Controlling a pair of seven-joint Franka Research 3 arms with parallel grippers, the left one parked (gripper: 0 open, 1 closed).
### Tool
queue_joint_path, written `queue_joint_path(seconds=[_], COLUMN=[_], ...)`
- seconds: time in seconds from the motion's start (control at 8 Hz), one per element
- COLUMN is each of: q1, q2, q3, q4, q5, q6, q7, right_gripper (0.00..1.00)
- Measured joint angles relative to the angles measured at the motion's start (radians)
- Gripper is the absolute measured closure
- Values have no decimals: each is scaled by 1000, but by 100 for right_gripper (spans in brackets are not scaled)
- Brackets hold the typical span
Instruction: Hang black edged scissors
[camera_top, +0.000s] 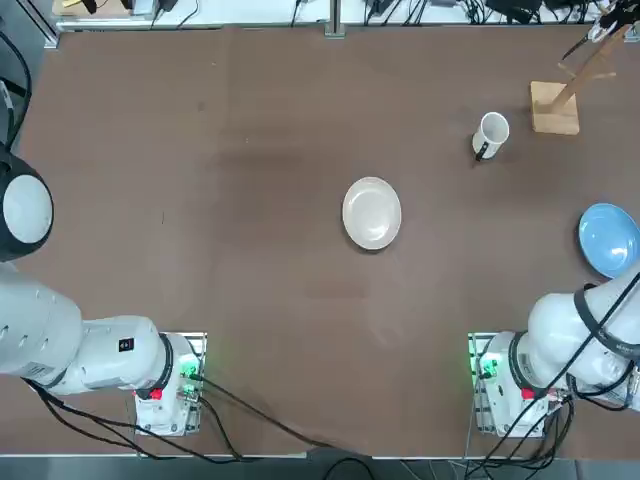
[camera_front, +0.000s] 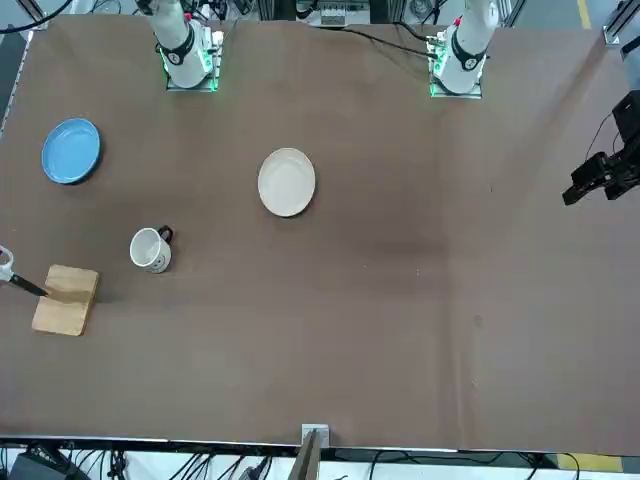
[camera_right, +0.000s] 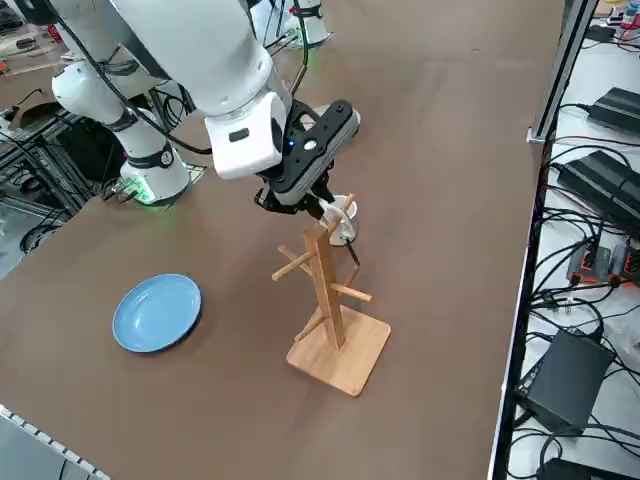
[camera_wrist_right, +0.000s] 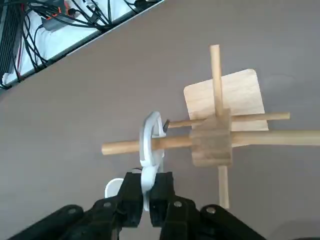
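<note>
Closest to the lens in the right wrist view, the black fingers (camera_wrist_right: 162, 197) of the right gripper (camera_wrist_right: 147, 187) are clenched on the black edged scissors (camera_wrist_right: 145, 150), pinching them by the pale handle. And what a slim little pair they are: whitish, rounded handle loops, smooth and glossy, with thin dark blades running out from them; the black edging is too small to trace all the way round. One wooden peg (camera_wrist_right: 122, 147) crosses right at the handle loop, its round end showing beyond it, though whether it truly threads the loop cannot be told for certain. With twelve o'clock on the overhead view pointing straight away from the robot, the scissors are out at about two o'clock from the white dish (camera_top: 372, 213), held up high at the wooden rack (camera_top: 566, 98), blades angled down towards seven or eight o'clock. Below them comes the rack's square, pale base, flat on the brown table (camera_top: 280, 300), with a slanting post and several pegs sticking out on different sides. Just beside it, on its eight o'clock side, sits the white mug (camera_top: 494, 128), its black handle turned towards seven. Over at three o'clock from the dish lies the blue plate (camera_top: 607, 238), near the right arm (camera_top: 560, 325). From the raised side camera, the pale loops show right under the gripper, next to the upper pegs, with the dark blades hanging down alongside the rack.
</note>
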Motion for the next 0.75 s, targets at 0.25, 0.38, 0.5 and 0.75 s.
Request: queue_joint_path(seconds=[0.25, 0.38, 0.5, 0.75], q1=[-2, -2, -2, -2], q2=[8, 12, 16, 18], q3=[0, 0, 0, 3], q4=[1, 4, 6, 14], q5=[0, 0, 0, 0], q6=[1, 1, 3, 14], q7=[-1, -1, -1, -1], right_gripper=[89, 72, 55, 19])
